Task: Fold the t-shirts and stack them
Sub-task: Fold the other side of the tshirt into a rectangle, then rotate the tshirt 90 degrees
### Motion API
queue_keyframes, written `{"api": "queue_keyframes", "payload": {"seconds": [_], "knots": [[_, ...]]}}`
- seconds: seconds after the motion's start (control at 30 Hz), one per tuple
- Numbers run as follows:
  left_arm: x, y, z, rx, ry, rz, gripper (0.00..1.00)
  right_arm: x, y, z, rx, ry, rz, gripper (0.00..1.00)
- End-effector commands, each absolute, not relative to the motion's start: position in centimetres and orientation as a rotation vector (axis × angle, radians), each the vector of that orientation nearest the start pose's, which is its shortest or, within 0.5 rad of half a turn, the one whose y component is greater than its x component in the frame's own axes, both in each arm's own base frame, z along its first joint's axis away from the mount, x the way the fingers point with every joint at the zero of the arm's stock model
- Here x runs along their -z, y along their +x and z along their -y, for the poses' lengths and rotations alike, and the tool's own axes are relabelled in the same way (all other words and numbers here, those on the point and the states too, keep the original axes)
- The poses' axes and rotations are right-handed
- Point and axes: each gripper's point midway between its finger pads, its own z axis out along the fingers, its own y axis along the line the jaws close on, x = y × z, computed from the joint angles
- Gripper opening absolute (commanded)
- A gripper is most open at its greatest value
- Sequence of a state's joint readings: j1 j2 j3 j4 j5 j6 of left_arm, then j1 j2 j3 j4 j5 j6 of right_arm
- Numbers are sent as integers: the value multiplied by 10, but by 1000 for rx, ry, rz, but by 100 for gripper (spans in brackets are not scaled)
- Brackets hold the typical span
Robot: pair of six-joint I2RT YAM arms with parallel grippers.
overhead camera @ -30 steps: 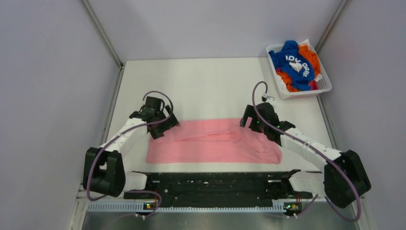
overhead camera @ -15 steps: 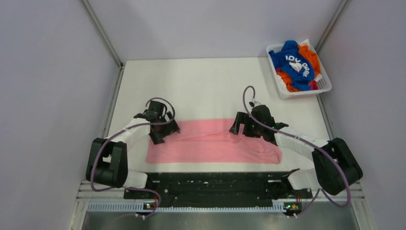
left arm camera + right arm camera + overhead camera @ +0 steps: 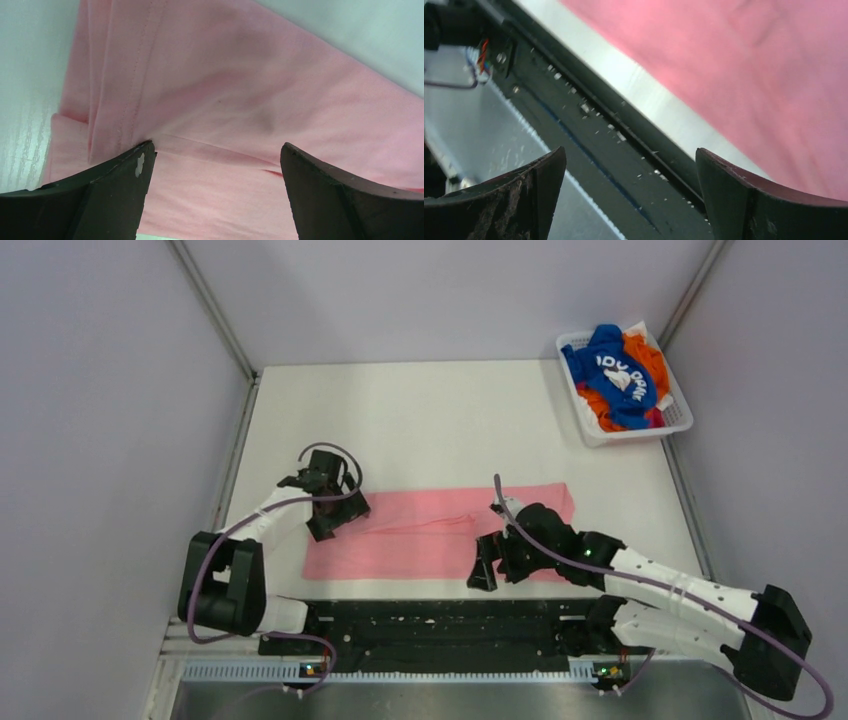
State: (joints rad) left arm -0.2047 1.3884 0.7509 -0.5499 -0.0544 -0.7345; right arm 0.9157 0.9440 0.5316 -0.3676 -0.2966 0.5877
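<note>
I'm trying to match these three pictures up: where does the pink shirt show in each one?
Top external: the pink shirt lies spread out, just below the middle of the picture.
Left wrist: the shirt fills most of the picture.
Right wrist: the shirt takes the upper right corner.
Shared landmark: the white table bordering the shirt in all three.

Far half of table (image 3: 430,420) is open. Basket (image 3: 640,430) blocks the far-right corner; pink t-shirt (image 3: 420,540) covers the near strip.

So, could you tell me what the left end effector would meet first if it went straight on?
The left end effector would likely first meet the light pink cloth t-shirt spread just ahead.
</note>
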Motion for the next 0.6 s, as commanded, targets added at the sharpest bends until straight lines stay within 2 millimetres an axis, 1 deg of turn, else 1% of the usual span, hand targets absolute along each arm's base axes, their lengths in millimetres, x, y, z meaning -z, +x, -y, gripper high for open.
{"api": "queue_keyframes", "payload": {"seconds": [0.0, 0.03, 0.1, 0.13, 0.2, 0.23, 0.3, 0.4, 0.5, 0.53, 0.57], "knots": [[-56, 274, 75, 216, -718, -2603, 99, -122, 146, -224, -760, -324, -2383, 99], [-59, 275, 78, 238, -709, -2605, 99, -125, 157, -219, -718, -238, -2368, 99], [-61, 275, 87, 304, -669, -2618, 99, -120, 174, -208, -672, -76, -2382, 99], [-62, 275, 93, 345, -643, -2623, 99, -114, 180, -203, -668, 2, -2407, 99], [-61, 275, 98, 371, -617, -2630, 99, -99, 196, -191, -646, 145, -2436, 99], [-59, 274, 100, 380, -610, -2637, 99, -94, 207, -187, -647, 226, -2433, 99], [-53, 270, 103, 392, -608, -2657, 99, -86, 223, -190, -677, 282, -2419, 99], [-41, 263, 103, 394, -624, -2679, 99, -69, 252, -178, -610, 401, -2429, 99], [-28, 255, 108, 417, -642, -2710, 99, -52, 279, -168, -564, 478, -2450, 99], [-22, 251, 109, 424, -675, -2698, 99, -44, 303, -168, -566, 478, -2452, 99], [-21, 249, 111, 437, -686, -2687, 99, -33, 314, -164, -531, 496, -2471, 99]]}}
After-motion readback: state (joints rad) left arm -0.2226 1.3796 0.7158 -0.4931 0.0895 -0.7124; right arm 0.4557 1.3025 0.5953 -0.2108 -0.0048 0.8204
